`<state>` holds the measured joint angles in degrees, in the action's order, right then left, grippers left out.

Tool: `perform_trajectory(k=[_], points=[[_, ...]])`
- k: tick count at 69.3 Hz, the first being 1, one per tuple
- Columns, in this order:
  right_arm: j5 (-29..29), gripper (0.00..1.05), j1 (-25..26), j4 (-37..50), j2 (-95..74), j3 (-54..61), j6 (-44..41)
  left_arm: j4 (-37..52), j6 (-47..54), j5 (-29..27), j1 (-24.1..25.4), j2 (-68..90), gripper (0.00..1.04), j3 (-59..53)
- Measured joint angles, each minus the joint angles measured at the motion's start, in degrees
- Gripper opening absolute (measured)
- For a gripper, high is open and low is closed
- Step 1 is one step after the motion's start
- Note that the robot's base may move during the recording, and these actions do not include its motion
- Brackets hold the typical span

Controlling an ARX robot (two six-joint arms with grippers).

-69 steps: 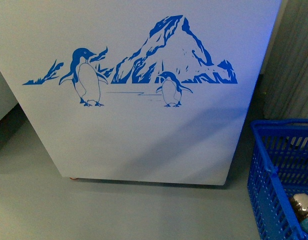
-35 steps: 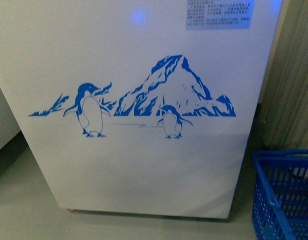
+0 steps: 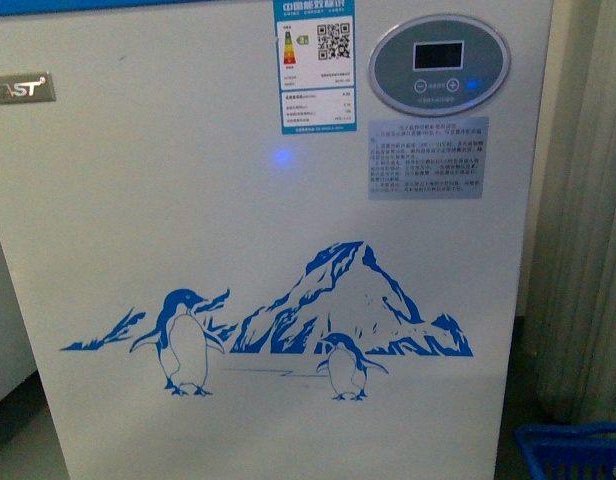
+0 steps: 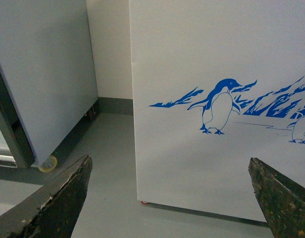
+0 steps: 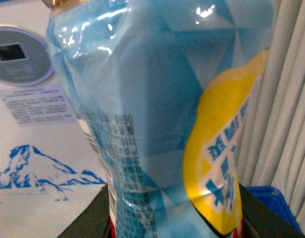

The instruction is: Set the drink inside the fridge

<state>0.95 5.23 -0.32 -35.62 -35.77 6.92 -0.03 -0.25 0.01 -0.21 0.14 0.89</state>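
Observation:
The fridge (image 3: 188, 220) is a white chest freezer that fills the front view, with a blue penguin-and-mountain decal (image 3: 278, 330) and an oval grey display panel (image 3: 440, 64). Its lids are out of view. Neither gripper shows in the front view. My right gripper (image 5: 175, 218) is shut on the drink bottle (image 5: 157, 109), a blue bottle with a yellow label that fills the right wrist view; the fridge front (image 5: 28, 129) stands behind it. My left gripper (image 4: 170, 198) is open and empty, low near the floor, facing the fridge's lower left corner (image 4: 192, 148).
A blue plastic basket (image 3: 573, 452) stands on the floor right of the fridge, in front of a grey curtain (image 3: 588, 200). A plain grey-white cabinet on casters (image 4: 38, 74) stands left of the fridge. The floor (image 4: 108, 198) is grey.
The front view has risen up the fridge front: the decal has slid down and the display panel and stickers have come into view. The blue basket has sunk to the bottom right.

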Motion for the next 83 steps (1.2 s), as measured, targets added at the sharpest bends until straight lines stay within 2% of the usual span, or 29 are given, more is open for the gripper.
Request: perform_trajectory(k=[15,24,83], points=[[2.8,0.39,-2.1,-5.4,11.5,2.8,-0.2,0.0,0.0,0.0,0.0,0.0,0.97,0.0],[4.2,0.39,-2.4,-5.8,13.9,3.8,-0.2,0.0,0.0,0.0,0.0,0.0,0.97,0.0],[4.0,0.39,-2.7,-5.8,13.6,4.4,-0.3,0.0,0.0,0.0,0.0,0.0,0.97,0.0]])
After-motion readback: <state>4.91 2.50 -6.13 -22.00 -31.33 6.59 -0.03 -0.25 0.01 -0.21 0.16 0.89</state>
